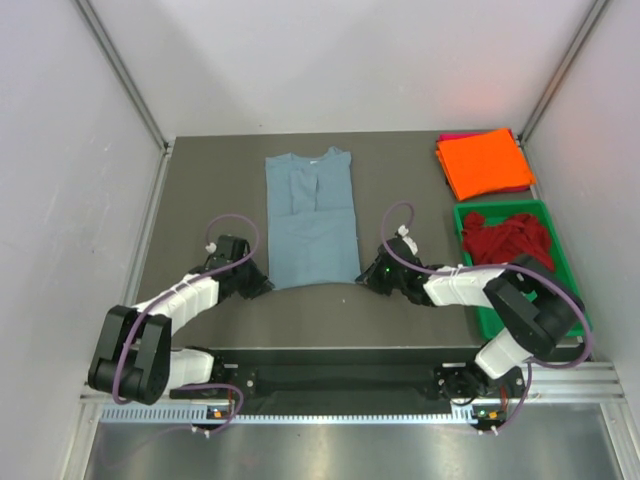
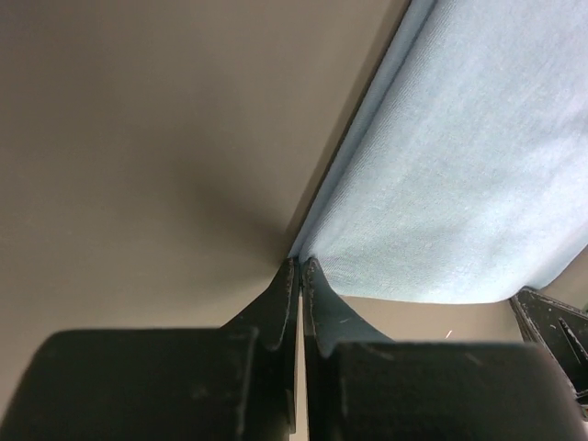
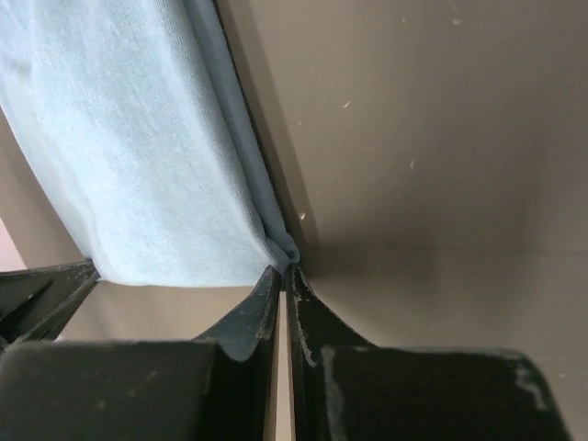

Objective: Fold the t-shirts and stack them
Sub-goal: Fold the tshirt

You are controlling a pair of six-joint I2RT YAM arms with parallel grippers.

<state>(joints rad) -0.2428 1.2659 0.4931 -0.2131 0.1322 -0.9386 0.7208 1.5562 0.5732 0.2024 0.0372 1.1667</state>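
1. Dark grey table (image 1: 400, 310) inside white walls (image 1: 60, 200); two arm bases bolted at its near edge, both arms reaching forward and low.
2. Left gripper (image 1: 262, 285): jaws clenched, tips pinching the near left hem corner of the blue-grey t-shirt (image 1: 312, 230). The wrist view shows the fingers pressed together with the cloth corner at the tips (image 2: 300, 266).
3. Right gripper (image 1: 365, 275): jaws clamped too, on the near right hem corner. The wrist view shows cloth bunched right at the tips (image 3: 280, 271).
4. Blue-grey t-shirt lies flat mid-table, sleeves folded in over the body, collar at the far end. Near hem bows away from the arms between the two grippers.
5. One green tray (image 1: 500, 205) on the right side of the table, well apart from the blue-grey shirt. One dark red t-shirt (image 1: 505, 238) lies crumpled in its far half.
6. Just beyond the tray, at the far right corner: one orange t-shirt (image 1: 485, 162), folded square, on top of one magenta-pink t-shirt (image 1: 452, 136), of which only an edge shows.
7. Count: four shirts, one tray, two grippers.
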